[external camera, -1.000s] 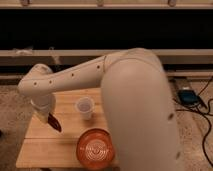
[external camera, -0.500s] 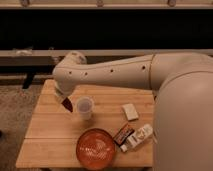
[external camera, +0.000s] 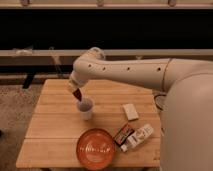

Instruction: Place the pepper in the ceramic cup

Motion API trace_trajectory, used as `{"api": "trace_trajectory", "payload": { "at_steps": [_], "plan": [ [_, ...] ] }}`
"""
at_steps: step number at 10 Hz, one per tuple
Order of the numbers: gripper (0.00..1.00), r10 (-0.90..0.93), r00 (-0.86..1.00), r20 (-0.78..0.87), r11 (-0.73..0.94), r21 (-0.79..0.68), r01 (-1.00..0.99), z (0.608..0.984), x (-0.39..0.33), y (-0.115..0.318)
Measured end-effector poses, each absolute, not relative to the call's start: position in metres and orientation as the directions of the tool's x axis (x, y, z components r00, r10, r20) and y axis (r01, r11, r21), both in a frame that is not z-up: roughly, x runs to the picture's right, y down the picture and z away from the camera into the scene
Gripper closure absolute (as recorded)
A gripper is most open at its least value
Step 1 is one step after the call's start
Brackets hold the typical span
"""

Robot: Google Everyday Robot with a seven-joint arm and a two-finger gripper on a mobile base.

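Note:
The white ceramic cup (external camera: 85, 108) stands upright near the middle of the wooden table (external camera: 55, 127). My gripper (external camera: 75, 92) hangs just above the cup's left rim, at the end of the white arm reaching in from the right. A dark red pepper (external camera: 77, 94) hangs from the gripper tip, its lower end right over the cup's opening.
An orange-red bowl (external camera: 95, 148) sits at the front of the table. A red-and-black packet (external camera: 123, 134) and a white packet (external camera: 137, 137) lie right of it. A small white block (external camera: 131, 111) lies right of the cup. The robot's white body (external camera: 187, 125) fills the right side.
The arm has moved a short way to the right, carrying the pepper from beside the cup to just above it. The view has not shifted.

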State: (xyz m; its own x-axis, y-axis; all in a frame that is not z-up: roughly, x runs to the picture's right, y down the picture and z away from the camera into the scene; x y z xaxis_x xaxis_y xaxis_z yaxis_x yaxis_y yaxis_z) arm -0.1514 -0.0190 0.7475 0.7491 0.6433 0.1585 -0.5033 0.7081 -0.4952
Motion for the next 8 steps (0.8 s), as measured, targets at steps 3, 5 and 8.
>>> {"api": "trace_trajectory", "payload": {
  "at_steps": [3,5,8],
  "plan": [
    [0.62,0.652,0.748,0.122,0.684,-0.519,-0.512,0.751,-0.138,-0.006],
    [0.46,0.655,0.748,0.105,0.671,-0.537,-0.511,0.755,-0.136,0.003],
    [0.2,0.657,0.749,0.077,0.651,-0.559,-0.513,0.761,-0.132,0.015]
  ]
}}
